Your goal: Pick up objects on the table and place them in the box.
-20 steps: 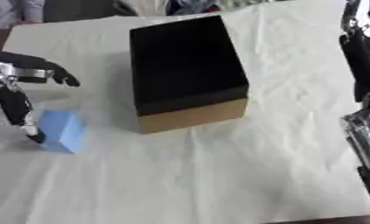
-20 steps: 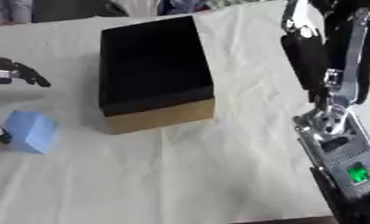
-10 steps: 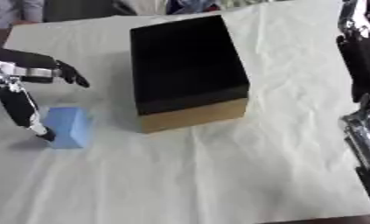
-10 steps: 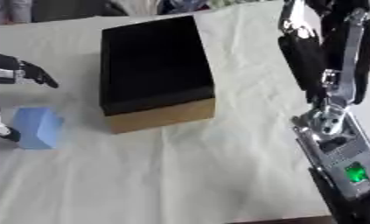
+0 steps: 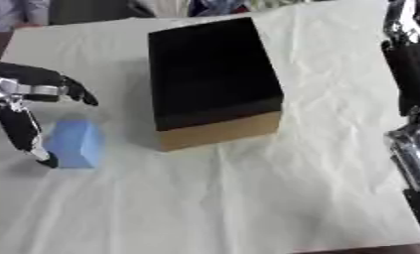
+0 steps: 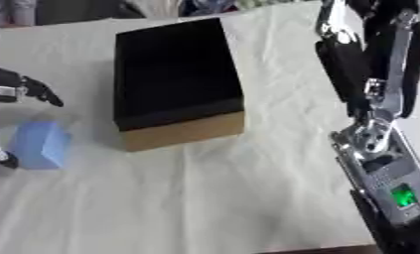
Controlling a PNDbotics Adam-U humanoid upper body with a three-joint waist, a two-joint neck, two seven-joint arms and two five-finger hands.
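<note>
Left hand [image 5: 26,106] spread open at the tabletop's left edge, thumb touching blue block [image 5: 76,144], fingers above it; nothing gripped. Block not yet lifted. Box [image 5: 209,79] mid-table. Right hand's fingers: cannot tell.

Left hand [image 5: 26,101], fingers spread.

white cloth [image 5: 274,198] | creased, covers the table (dark edge [image 5: 369,249] shows near corner)
</note>
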